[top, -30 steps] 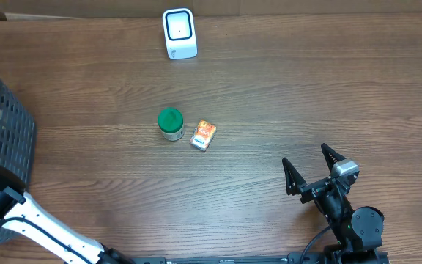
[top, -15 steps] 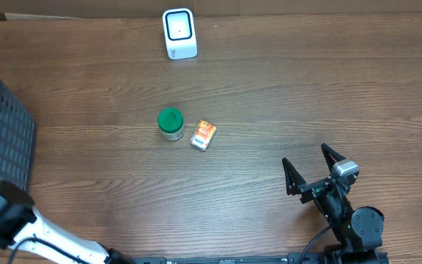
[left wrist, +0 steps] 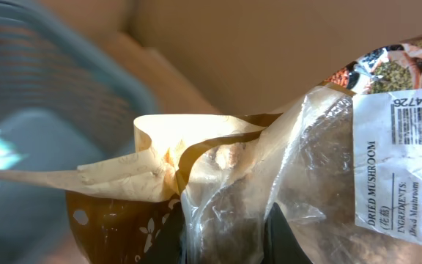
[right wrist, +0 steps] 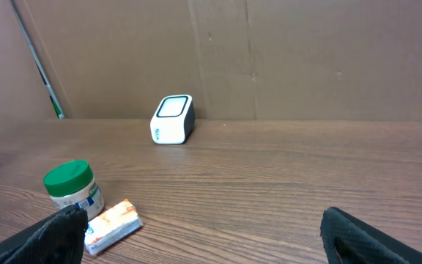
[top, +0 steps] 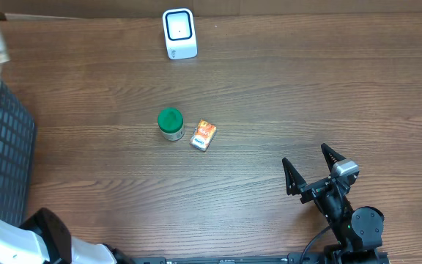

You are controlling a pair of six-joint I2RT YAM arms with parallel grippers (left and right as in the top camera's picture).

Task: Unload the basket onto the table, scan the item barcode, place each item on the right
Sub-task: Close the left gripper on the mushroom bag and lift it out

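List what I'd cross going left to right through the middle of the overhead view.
Black mesh basket → green-lidded jar → orange packet → right gripper.

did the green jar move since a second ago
No. The green jar still sits just left of the orange packet, same spot below the white scanner.
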